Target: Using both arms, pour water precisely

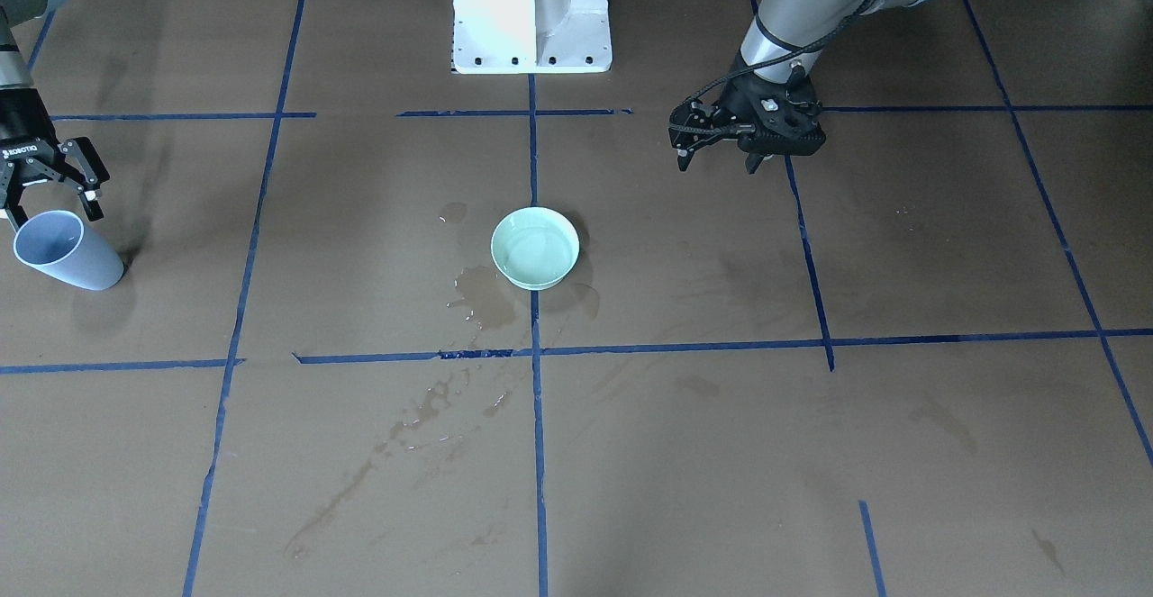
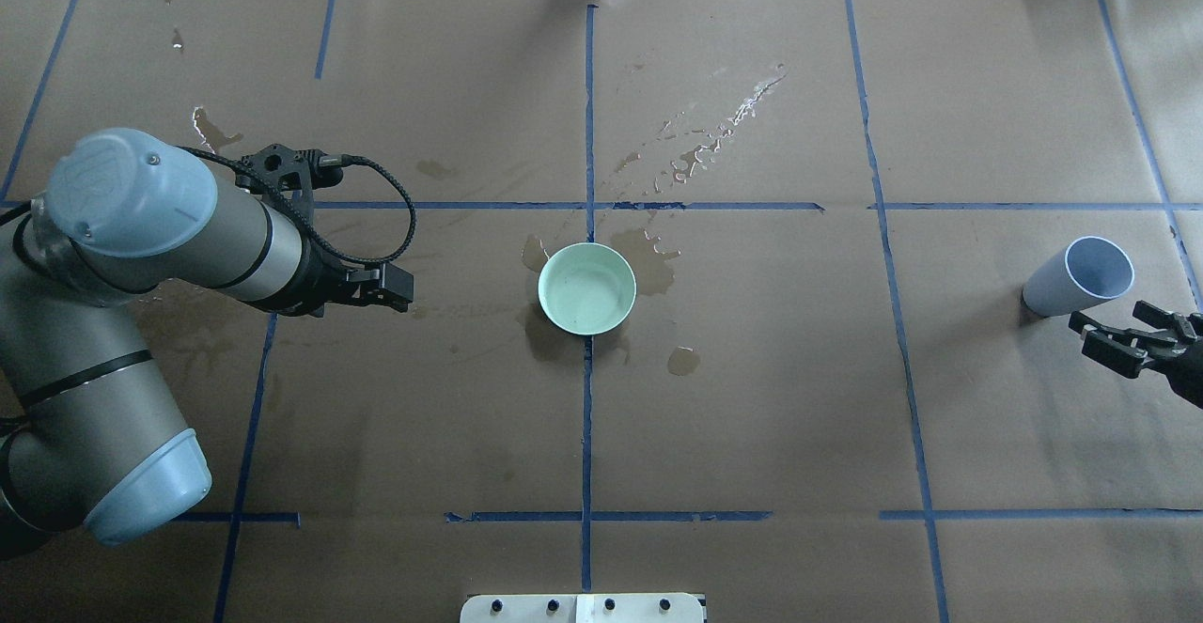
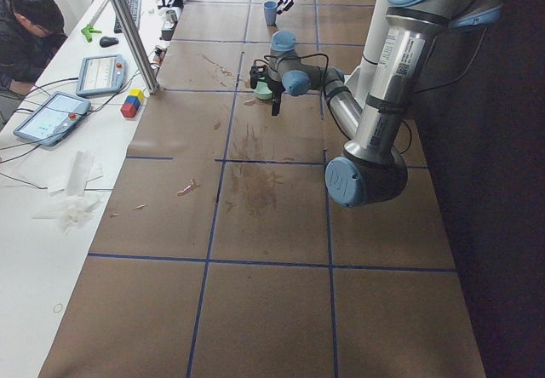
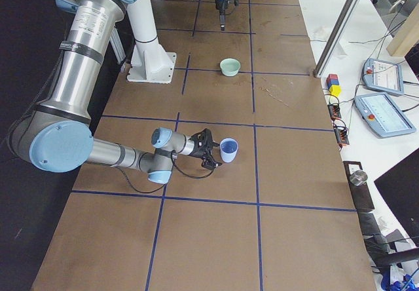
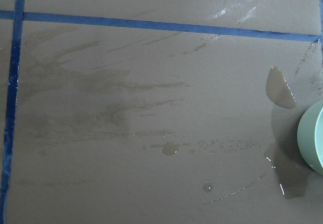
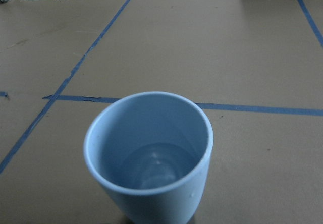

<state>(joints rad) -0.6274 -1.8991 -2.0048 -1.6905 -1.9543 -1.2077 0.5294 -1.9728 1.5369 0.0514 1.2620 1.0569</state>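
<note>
You see the right gripper (image 1: pixel 52 210) with its fingers spread and nothing between them. The blue cup (image 1: pixel 65 250) stands upright on the table (image 1: pixel 901 444) just beside the fingertips, far out on the robot's right. The right wrist view shows a faint sheen low inside the cup. The left gripper (image 1: pixel 718 165) hangs over bare brown paper on the robot's left, well apart from the green bowl (image 1: pixel 535 277), its fingers pointing down and parted, gripping nothing. The bowl sits at the middle of the table on a blue tape line (image 1: pixel 538 417). The water (image 1: pixel 536 250) glints inside the bowl, and puddles (image 1: pixel 482 295) lie on the paper around it.
</note>
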